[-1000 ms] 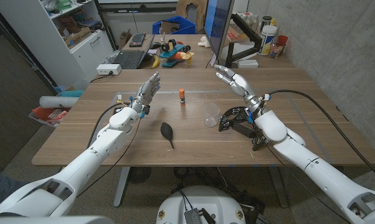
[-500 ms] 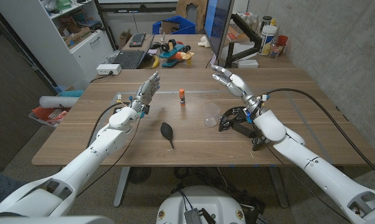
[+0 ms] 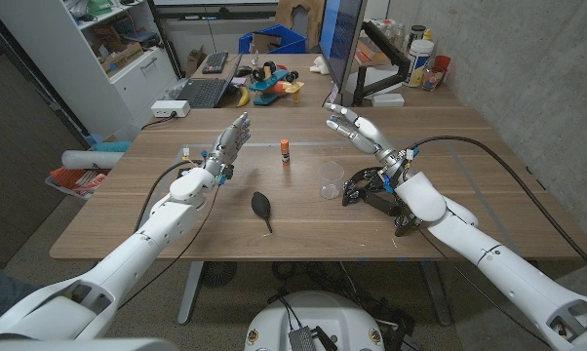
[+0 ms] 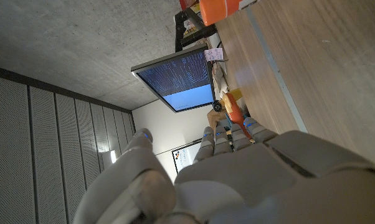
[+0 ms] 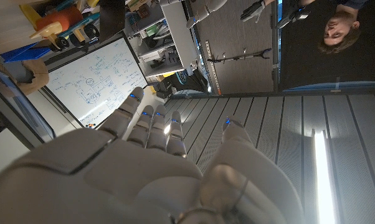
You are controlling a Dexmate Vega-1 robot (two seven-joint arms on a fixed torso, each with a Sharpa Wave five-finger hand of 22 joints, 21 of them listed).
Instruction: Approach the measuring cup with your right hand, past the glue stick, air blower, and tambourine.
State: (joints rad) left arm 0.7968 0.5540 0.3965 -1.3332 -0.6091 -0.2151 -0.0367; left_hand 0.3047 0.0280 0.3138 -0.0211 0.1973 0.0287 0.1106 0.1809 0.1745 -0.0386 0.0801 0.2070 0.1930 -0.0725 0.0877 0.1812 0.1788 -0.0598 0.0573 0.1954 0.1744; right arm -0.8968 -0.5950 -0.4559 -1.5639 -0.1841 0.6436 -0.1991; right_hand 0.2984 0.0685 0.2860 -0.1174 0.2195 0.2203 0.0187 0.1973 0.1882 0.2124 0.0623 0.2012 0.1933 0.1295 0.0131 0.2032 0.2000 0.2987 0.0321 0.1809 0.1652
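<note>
From the head view, your right hand [image 3: 357, 128] sits right of centre in the upper half of the frame, raised above the wooden table [image 3: 489, 195] with its fingers spread and pointing toward the upper left; it holds nothing. The clear measuring cup [image 3: 330, 179] stands upright near the middle of the frame, below and a little left of that hand, apart from it. The glue stick [image 3: 286, 150] stands upright up and left of the cup, with bare table between them. The black air blower [image 3: 262, 208] lies lower left of the cup, its nozzle pointing toward the bottom of the frame. A black, open-framed object just right of the cup, partly behind your forearm, is probably the tambourine [image 3: 371, 188], though its shape is hard to read at this size. Your left hand [image 3: 229, 143] stands left of centre, fingers extended upward and apart, gripping nothing.

The left wrist view gives you what the head view cannot: the palm of your left hand [image 4: 237, 180] close up across the lower frame, fingers straight, with a lit monitor [image 4: 178, 81] beyond them at centre and a strip of table at upper right.

The right wrist view shows the palm of your right hand [image 5: 125, 168] in the lower frame, fingers extended and slightly parted, empty. Beyond them are a whiteboard [image 5: 91, 74] at left and a person [image 5: 340, 28] in the upper right corner.
</note>
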